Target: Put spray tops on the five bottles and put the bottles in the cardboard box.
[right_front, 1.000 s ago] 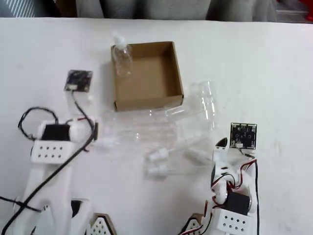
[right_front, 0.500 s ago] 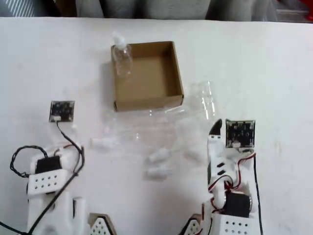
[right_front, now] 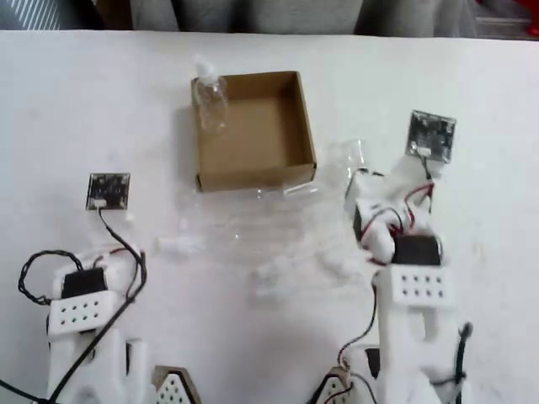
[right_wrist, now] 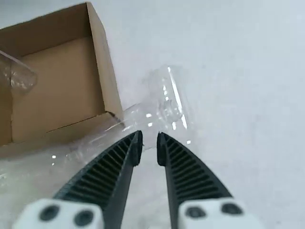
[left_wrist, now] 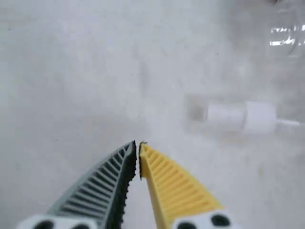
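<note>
The right hand (right_wrist: 148, 138), slightly open and empty, points at a clear bottle (right_wrist: 169, 102) lying just beside the cardboard box (right_wrist: 101, 71) corner, its length running away from the hand. The left hand (left_wrist: 138, 145), closed and empty, sits farther from the box.

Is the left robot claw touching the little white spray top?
Apart. The left wrist view shows bare white table between the shut fingers of the left gripper and the small white plastic spray top.
</note>
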